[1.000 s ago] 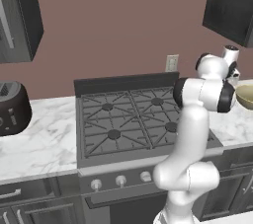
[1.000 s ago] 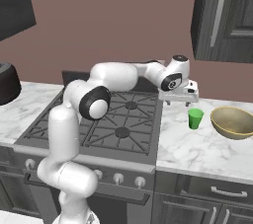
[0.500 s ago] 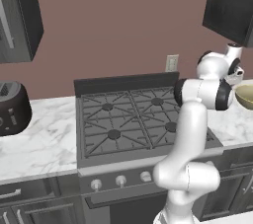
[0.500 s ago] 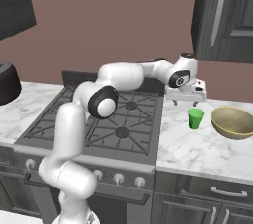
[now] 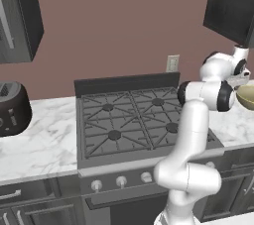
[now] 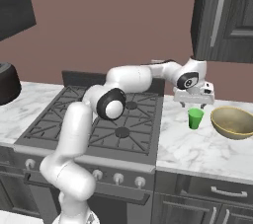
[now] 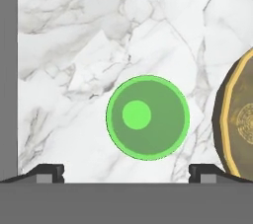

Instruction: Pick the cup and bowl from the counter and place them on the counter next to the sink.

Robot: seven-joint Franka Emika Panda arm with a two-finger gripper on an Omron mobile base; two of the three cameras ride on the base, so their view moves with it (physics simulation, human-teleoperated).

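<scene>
A small green cup (image 6: 195, 118) stands upright on the white marble counter (image 6: 197, 151), just right of the stove. My gripper (image 6: 193, 103) hangs open directly above it, pointing down, with its fingers wider than the cup. From the hand view I look straight into the cup (image 7: 147, 117), which lies between my gripper's (image 7: 126, 171) two fingertips (image 7: 47, 171) and clear of both. The yellow-tan bowl (image 6: 232, 122) sits right of the cup, a small gap away, and its rim (image 7: 239, 119) runs close to the right finger. The bowl (image 5: 246, 95) also shows at the right edge of the left base view. The sink is out of view.
A gas stove (image 6: 113, 119) with black grates fills the counter left of the cup. A dark toaster (image 5: 12, 107) stands on the far left counter. A dark wall cabinet (image 6: 222, 16) hangs above the bowl. A wall outlet (image 5: 172, 63) sits behind the stove.
My hand has swung to the right from the stove's edge and now sits over the cup. The cup and bowl have not moved, and the fingers stayed open.
</scene>
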